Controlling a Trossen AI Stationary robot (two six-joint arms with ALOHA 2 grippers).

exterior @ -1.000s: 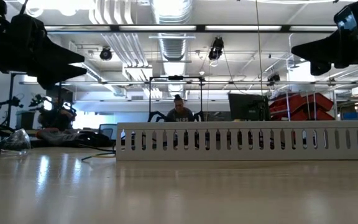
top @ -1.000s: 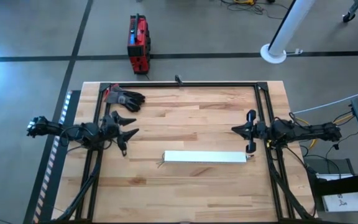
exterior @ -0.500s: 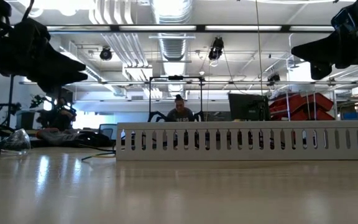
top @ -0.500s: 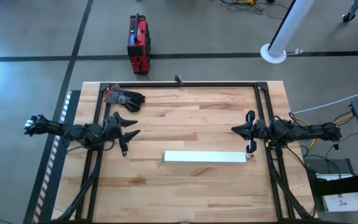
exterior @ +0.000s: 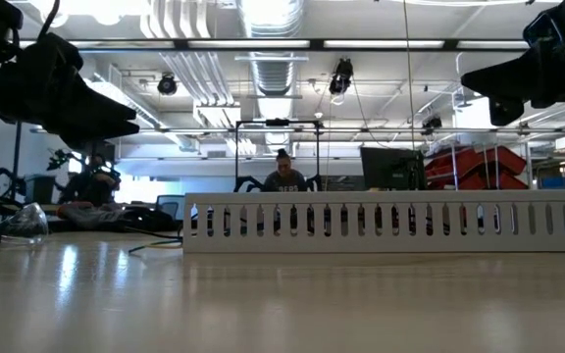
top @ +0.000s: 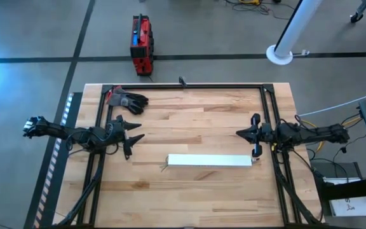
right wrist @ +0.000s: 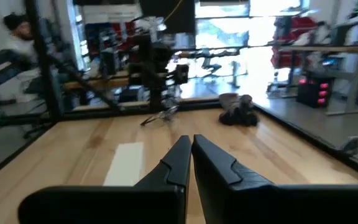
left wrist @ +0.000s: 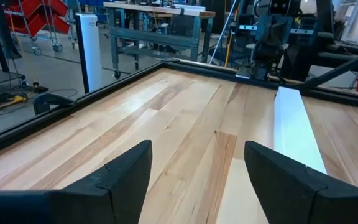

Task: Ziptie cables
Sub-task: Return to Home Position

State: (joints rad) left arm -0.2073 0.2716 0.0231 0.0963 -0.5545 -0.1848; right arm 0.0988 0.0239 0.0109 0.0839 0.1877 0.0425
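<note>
Bench [top: 189,114] of pale planks fills the high view, with a dark arm at each side. The left gripper [top: 135,130] hangs at 9 o'clock with its fingers [left wrist: 129,171] spread wide and nothing between them. Over the last second it has edged in a little toward the bench centre. The right gripper [top: 240,132] sits at 3 o'clock where it was, its fingers [right wrist: 179,158] pressed together and holding nothing. The lidded white duct [top: 208,160] lies flat just toward 6 o'clock of centre, unmoved and touched by neither arm. Dark gloves [top: 129,100] lie at 11 o'clock. The cables [top: 164,167] show only as thin ends poking from the duct's 9 o'clock end; the rest is hidden inside.
</note>
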